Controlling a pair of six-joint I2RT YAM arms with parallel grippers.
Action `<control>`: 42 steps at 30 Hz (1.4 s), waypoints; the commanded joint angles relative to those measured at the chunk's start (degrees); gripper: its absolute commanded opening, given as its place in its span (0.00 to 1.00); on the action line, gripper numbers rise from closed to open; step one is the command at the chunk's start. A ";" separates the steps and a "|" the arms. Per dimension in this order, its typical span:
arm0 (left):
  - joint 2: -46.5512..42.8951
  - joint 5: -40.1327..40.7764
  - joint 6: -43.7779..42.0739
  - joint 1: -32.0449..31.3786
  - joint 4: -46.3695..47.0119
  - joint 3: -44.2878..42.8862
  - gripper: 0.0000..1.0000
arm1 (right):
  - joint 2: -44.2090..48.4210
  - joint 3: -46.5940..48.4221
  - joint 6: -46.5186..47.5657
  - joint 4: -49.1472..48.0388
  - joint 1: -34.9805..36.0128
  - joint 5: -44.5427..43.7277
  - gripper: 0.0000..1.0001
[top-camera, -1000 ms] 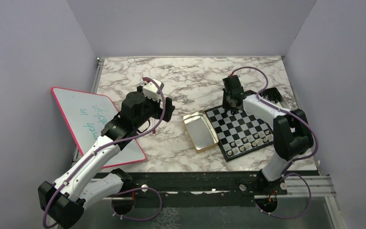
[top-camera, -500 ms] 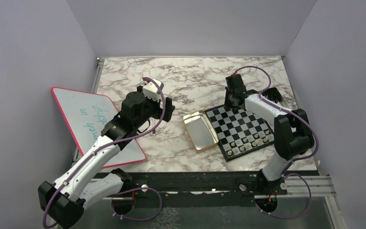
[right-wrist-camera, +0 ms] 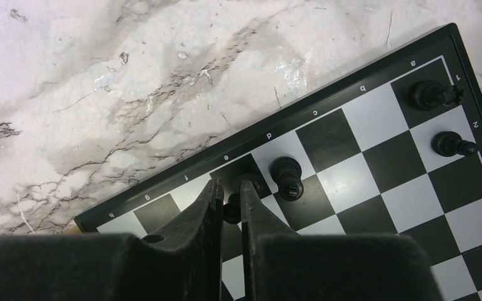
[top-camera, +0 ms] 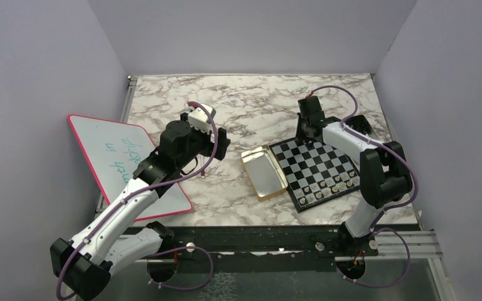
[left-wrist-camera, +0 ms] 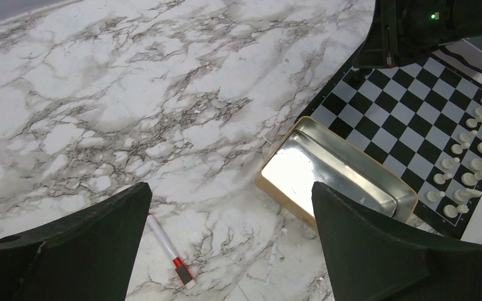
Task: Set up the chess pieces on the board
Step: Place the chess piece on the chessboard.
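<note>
Lowering this piece cleanly is the job now: my right gripper (right-wrist-camera: 230,189) is clenched on a tiny black chessman (right-wrist-camera: 231,211) at the far edge row of the small square chessboard of black and pale grey checks (right-wrist-camera: 383,164), over the file lettered e. Another black chessman (right-wrist-camera: 287,177) stands just beside it, and I judge that neighbour the main hazard. I would set the piece down upright in the middle of its square, part the fingers only a little, and lift straight up. The pale silvery-white chessmen (left-wrist-camera: 471,157) fill the opposite rows. My left gripper (left-wrist-camera: 232,241) hangs released and wide over the marble-patterned counter (left-wrist-camera: 163,94). The gold rectangular tin (left-wrist-camera: 329,177) touching the board's side looks empty, with only its shiny floor showing.
</note>
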State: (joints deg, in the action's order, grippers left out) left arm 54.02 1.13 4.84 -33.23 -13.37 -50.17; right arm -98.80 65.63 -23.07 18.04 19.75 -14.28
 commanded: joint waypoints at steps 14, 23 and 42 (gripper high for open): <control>-1.20 1.42 -0.97 0.10 0.56 0.60 0.99 | -1.71 0.29 -1.87 -1.61 -0.94 2.50 0.17; -0.52 0.47 -0.71 0.10 0.71 0.43 0.99 | -1.42 0.23 -2.36 -1.48 -0.94 2.76 0.25; -0.38 0.63 -0.71 0.10 0.71 0.51 0.99 | -0.42 1.79 -0.84 0.86 -0.94 0.41 0.25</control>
State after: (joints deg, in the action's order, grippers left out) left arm 54.00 1.15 4.82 -33.21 -13.39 -50.11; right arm -99.66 65.63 -24.38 17.89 19.05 -12.56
